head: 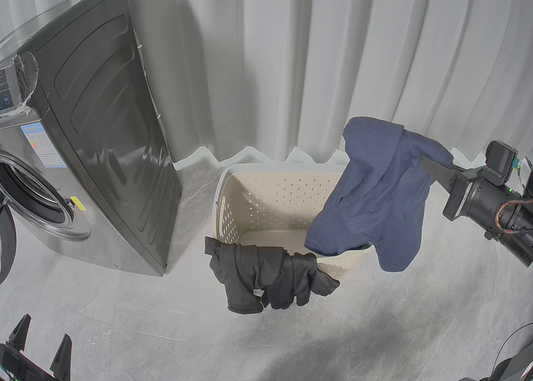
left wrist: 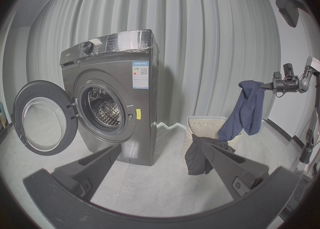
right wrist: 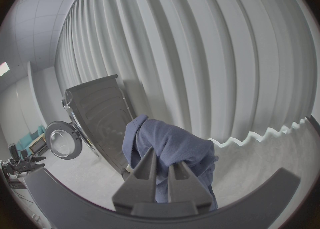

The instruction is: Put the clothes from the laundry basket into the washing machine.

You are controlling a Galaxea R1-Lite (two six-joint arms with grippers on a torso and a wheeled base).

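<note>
A blue garment (head: 383, 193) hangs mid-right over the cream laundry basket (head: 277, 199) at centre; a dark grey garment (head: 261, 274) drapes its front rim; the grey washing machine (head: 94, 121) stands open at left.

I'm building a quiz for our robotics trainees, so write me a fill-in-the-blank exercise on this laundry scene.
1. The cloth gripped by the right end effector is ____ in colour.
2. The door of the washing machine stands ____.
3. A dark garment hangs over the ____ of the laundry basket.
4. The left end effector holds ____.
Missing words: blue; open; rim; nothing.
</note>
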